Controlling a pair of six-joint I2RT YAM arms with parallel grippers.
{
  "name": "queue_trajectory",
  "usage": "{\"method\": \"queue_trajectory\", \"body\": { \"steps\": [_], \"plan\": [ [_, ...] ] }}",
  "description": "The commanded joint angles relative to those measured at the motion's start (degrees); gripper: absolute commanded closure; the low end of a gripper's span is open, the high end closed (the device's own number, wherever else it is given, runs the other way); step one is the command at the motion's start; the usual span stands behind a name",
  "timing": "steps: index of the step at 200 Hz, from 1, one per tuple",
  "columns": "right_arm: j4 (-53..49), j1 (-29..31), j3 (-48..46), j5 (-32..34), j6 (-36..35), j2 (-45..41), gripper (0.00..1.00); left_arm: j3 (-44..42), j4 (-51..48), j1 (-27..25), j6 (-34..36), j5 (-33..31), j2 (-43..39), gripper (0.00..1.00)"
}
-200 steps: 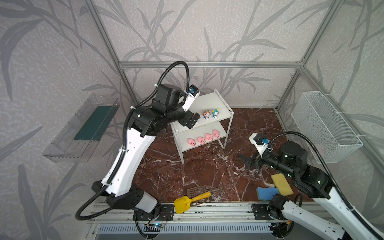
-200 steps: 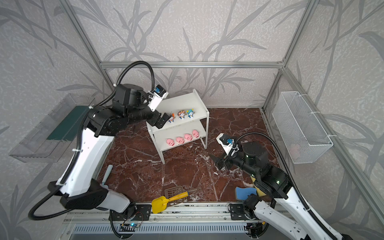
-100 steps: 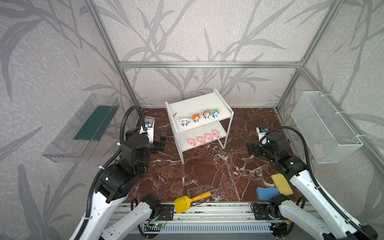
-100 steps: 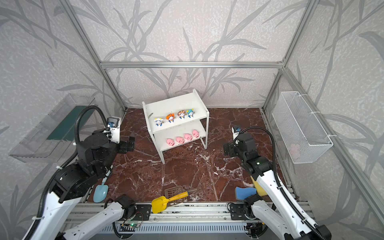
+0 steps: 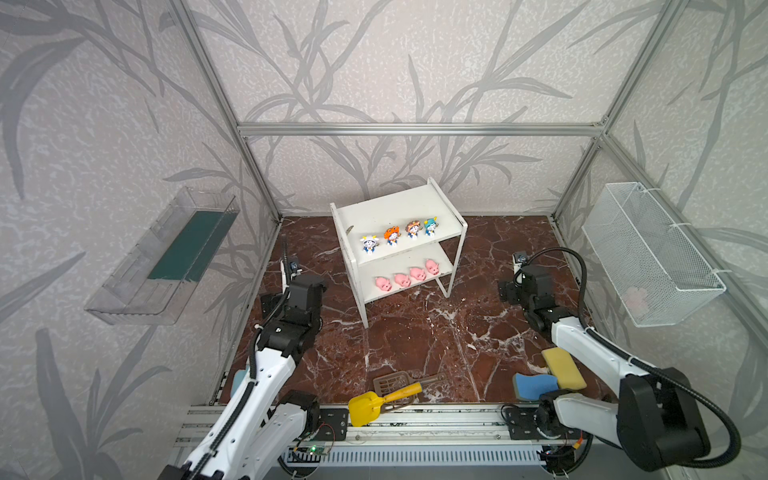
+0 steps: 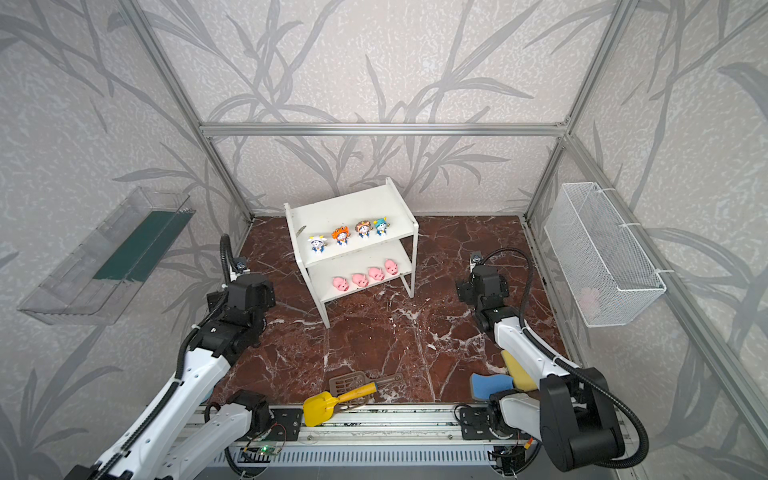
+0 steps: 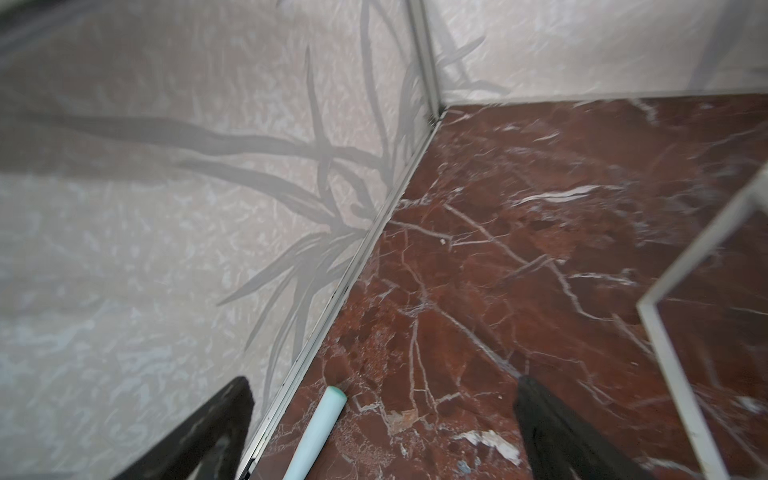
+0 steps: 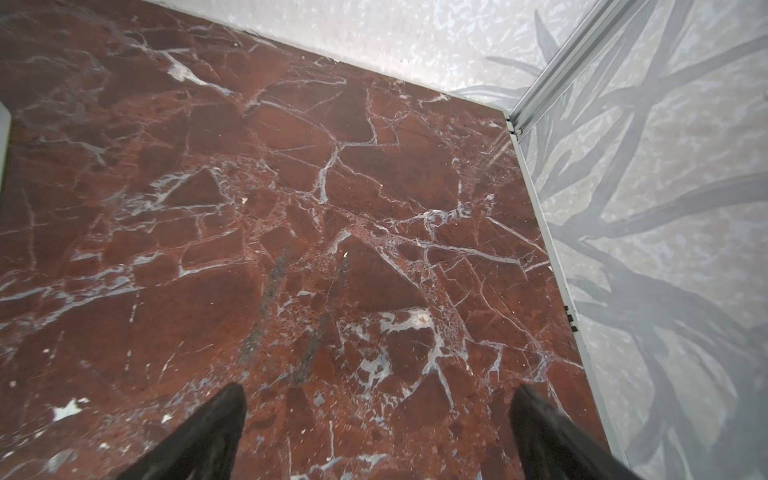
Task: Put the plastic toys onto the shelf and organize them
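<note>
Moved since a second ago: the left arm has come away from the shelf's top board and the right arm from mid-floor. In both top views they now sit folded at the floor's edges, left at 9 o'clock, right at 3 o'clock.

1. Small white two-tier shelf (image 5: 395, 212) with flat boards and thin legs. Stands on the dark red marble floor (image 5: 419, 353) at 12 o'clock, near the back wall.
2. Tiny big-headed plastic figurines (image 6: 341, 235), four. Upright in one row along the top board's front, read from 9 towards 3 o'clock: white-capped figurine (image 5: 369, 244), orange-capped figurine (image 5: 392, 236), brown-capped figurine (image 5: 413, 229), teal-capped figurine (image 5: 431, 226).
3. Small pink plastic pigs (image 5: 402, 279), four. One row on the lower board, close together.
4. Left gripper (image 7: 382, 382). Black fingers spread wide with nothing between them, over bare floor by the side wall. A pale teal rounded handle (image 7: 320, 432) lies on the floor beneath.
5. Right gripper (image 8: 380, 388). Fingers equally wide apart and empty, over bare marble.
6. Yellow plastic scoop (image 5: 365, 409) at 6 o'clock, its pan over the front rail, with a brown slotted spatula (image 5: 388, 383) just behind.
7. Blue sponge (image 5: 534, 384) and yellow sponge (image 5: 563, 368) at 4 o'clock, touching, beside the right arm.
8. Clear plastic tray (image 5: 162, 257) on the wall at 9 o'clock.
9. White wire-mesh basket (image 5: 648, 253) on the wall at 3 o'clock.
</note>
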Motion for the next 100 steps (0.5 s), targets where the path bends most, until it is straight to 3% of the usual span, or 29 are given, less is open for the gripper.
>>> {"method": "queue_trajectory", "body": {
  "steps": [1, 18, 39, 55, 100],
  "plan": [
    [11.3, -2.4, -1.6, -4.6, -0.3, 2.3, 0.01, -1.4, 7.6, 1.9, -7.8, -6.8, 2.0, 0.0],
    [15.6, -3.7, -2.6, -7.0, 0.0, 5.5, 0.01, -4.6, 13.6, 1.9, -8.4, -10.6, 4.5, 0.0],
    [17.1, -4.1, -2.5, -7.8, -0.6, 10.0, 0.01, -9.8, 22.9, 1.8, -6.0, -10.9, 7.5, 0.0],
    [21.3, -4.0, -3.9, -9.4, -1.3, 11.2, 0.01, -11.4, 25.8, 1.8, -5.2, -6.9, 8.5, 0.0],
    [16.0, -4.0, -1.5, -9.3, -0.7, 11.1, 0.01, -19.8, 42.9, 1.8, -0.1, 0.5, 9.3, 0.0]
  ]
}}
